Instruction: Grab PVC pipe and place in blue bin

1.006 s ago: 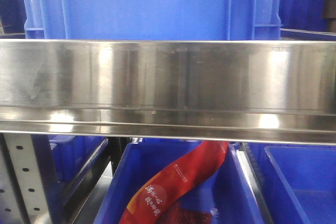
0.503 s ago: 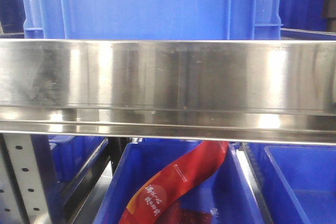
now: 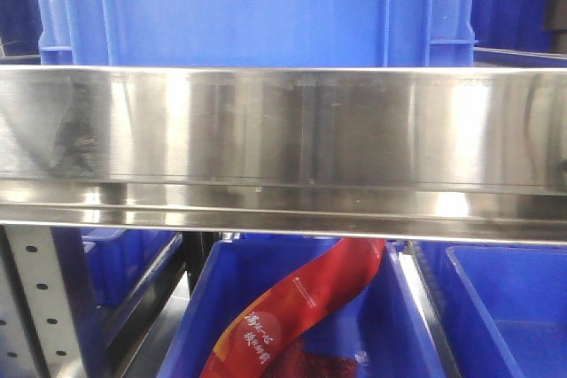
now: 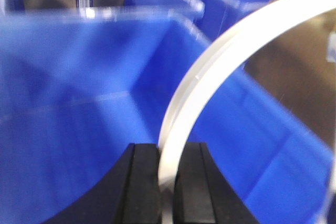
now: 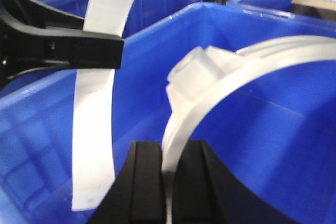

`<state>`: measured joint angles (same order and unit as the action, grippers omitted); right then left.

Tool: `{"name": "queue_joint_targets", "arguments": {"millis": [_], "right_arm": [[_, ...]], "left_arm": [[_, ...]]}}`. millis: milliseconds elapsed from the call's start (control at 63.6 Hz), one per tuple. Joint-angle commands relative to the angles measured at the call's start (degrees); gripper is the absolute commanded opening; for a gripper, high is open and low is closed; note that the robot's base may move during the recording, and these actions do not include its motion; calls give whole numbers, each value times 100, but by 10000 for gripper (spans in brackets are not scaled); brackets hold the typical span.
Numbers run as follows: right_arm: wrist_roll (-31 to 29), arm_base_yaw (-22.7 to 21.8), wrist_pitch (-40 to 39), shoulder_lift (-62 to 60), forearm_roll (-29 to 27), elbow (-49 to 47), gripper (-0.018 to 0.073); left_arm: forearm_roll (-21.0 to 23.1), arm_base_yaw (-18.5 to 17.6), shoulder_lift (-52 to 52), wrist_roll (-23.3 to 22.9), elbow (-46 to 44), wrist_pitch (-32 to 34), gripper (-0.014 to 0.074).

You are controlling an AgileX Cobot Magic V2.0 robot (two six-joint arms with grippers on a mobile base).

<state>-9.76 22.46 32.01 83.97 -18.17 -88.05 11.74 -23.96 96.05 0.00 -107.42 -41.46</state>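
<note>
**Curved pipe pieces held over the bin**

A white curved PVC pipe (image 4: 194,98) was pinched between the left gripper (image 4: 168,182) fingers above the blue bin (image 4: 79,129). A second piece (image 5: 210,93) was clamped in the right gripper (image 5: 168,182). For a clean drop, each piece should be lowered inside the walls before release, one at a time, so collisions are avoided.

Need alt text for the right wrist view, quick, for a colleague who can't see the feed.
The right end effector is shut on a curved white PVC pipe piece above a blue bin. At left, the left end effector holds a second white strip.
</note>
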Motion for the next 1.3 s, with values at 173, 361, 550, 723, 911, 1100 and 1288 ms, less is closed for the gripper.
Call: {"name": "queue_joint_targets", "arguments": {"millis": [173,361,550,723,911,1100,1288], "right_arm": [[-41,-15,-290,75,-109,-42,270],[-41,-26,-327,89,-87,-42,351],[-41,-26,-298,19,-106,-42,288],[-41,-26,-298,-245,-106,-42,-11],[-41,-26,-338,-215,-106,-42,-167],[-41,-26,-288,-347,-144,-42,-167],[-41,-26,6,-660,-97,-3,-167]], "left_arm": [[-18,-31,76,-62,-73,-250,111],[-18,-31,86,-62,-73,-256,353],[28,-31,15,-62,-87,-265,347],[55,-31,-280,-62,-248,-265,57],[19,11,-325,-47,-286,-270,-111],[189,22,-427,-47,-286,-508,-111],[466,-291,-747,187,-286,-736,-111]]}}
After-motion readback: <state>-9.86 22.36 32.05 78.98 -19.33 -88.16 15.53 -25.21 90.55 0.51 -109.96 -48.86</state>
